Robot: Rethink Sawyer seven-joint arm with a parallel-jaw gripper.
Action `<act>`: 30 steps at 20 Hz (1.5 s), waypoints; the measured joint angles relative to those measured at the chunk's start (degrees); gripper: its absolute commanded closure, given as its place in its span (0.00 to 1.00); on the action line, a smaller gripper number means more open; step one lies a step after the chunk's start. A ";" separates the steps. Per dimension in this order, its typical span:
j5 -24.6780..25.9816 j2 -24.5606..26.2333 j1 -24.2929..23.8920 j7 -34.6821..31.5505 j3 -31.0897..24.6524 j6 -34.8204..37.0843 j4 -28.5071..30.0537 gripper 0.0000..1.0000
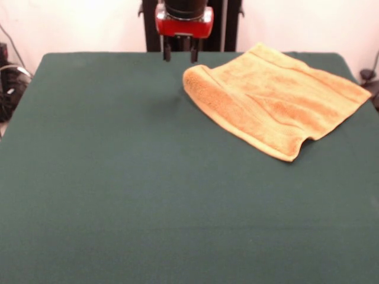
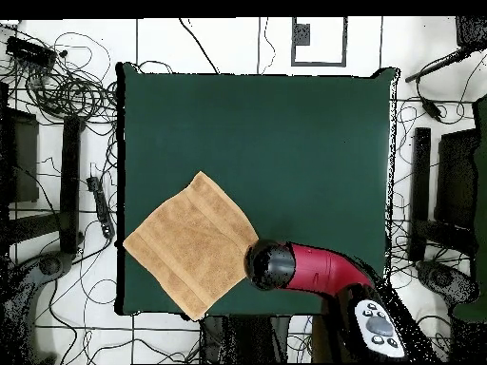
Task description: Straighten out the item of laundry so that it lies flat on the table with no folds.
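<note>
**Towel at the counter's edge, fold on the side nearest the tool**

Pale wall and tangled cables ring the dark green counter (image 1: 148, 195), which is bare apart from the orange towel (image 1: 278, 100). In the front view the towel sits at the far right corner, turned diamond-wise, with its left side rolled over in a thick fold and a small lifted corner at its near tip. From overhead I see one corner reaching the counter's side edge. The tool (image 1: 180, 57) hangs just beside the fold, above the counter, its two fingers a little apart and holding nothing. My worry: a pinch on the rolled edge may catch both layers, so I only drag the towel. A pull toward the far edge could also slide it off the counter.
</note>
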State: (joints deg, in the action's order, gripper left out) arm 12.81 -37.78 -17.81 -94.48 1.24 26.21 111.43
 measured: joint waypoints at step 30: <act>-6.72 7.66 7.03 0.00 1.11 3.06 -6.51 0.00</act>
State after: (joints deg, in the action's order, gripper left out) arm 6.09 -30.12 -10.78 -94.48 2.35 29.27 104.92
